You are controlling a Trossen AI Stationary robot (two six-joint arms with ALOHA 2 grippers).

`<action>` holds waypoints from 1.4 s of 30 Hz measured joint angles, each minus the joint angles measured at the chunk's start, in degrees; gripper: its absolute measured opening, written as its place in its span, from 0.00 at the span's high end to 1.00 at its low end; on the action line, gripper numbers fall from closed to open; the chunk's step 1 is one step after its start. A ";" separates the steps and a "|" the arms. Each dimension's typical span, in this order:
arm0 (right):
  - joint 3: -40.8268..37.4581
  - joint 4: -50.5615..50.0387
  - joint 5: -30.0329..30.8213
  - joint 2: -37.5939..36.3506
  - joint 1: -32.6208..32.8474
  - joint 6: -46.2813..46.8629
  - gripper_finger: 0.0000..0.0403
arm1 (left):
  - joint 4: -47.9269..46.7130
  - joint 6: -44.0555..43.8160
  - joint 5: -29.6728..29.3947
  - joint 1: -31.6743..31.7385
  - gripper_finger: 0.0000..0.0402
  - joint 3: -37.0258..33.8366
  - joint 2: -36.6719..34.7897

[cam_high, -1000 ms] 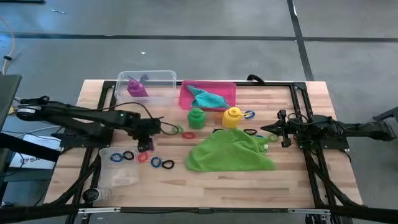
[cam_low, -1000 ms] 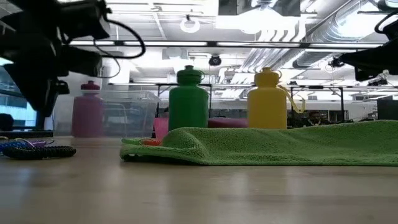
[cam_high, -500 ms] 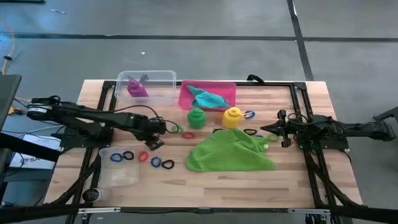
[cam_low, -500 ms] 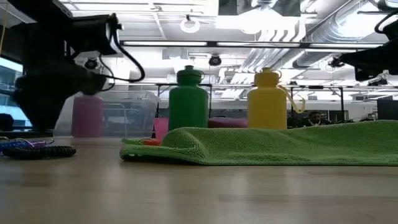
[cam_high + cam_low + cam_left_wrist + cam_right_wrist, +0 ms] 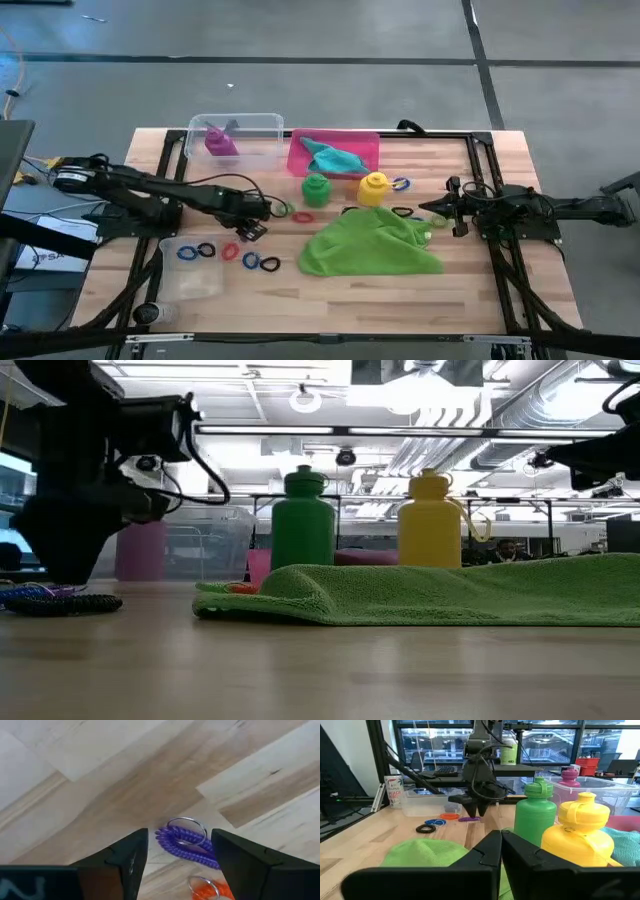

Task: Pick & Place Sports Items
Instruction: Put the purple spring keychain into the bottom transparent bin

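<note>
Purple coil ring [image 5: 186, 842] is seen lying on the wooden table [image 5: 470, 290], framed between the parted, empty fingers of the left gripper [image 5: 252, 228], which has been swung toward the table's 3 o'clock over the last second, suggesting a pick; right gripper [image 5: 437, 208] is parked at 3 o'clock, fingers together.

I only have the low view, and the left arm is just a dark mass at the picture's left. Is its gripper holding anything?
Observer: No. The left gripper is open, with a purple coil ring lying on the table between its fingers.
Operator: And the right one?
Observer: The right gripper is shut and empty, waiting at the table's right side beside the green cloth.
Operator: Where's the teal cloth?
Observer: Lying in the pink tray.
</note>
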 joint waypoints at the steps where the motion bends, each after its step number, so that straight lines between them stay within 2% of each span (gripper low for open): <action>1: 0.02 -0.01 0.02 0.02 0.00 0.00 1.00 | 0.13 -0.14 -0.12 -0.04 0.56 0.00 0.39; 21: 0.02 -0.02 0.02 0.00 0.00 0.00 1.00 | 1.58 -1.36 -2.21 -0.09 0.56 0.09 2.59; 33: 0.01 -0.01 0.01 0.02 0.00 0.00 1.00 | 1.54 1.47 -2.48 -0.09 0.56 0.04 2.59; 36: 0.00 0.00 0.01 0.02 0.00 -0.01 1.00 | 1.31 2.67 -2.63 -0.09 0.60 0.02 2.59; 42: 0.00 -0.02 0.02 0.00 0.00 0.00 1.00 | 1.24 4.05 -3.25 -0.06 0.76 -0.02 2.59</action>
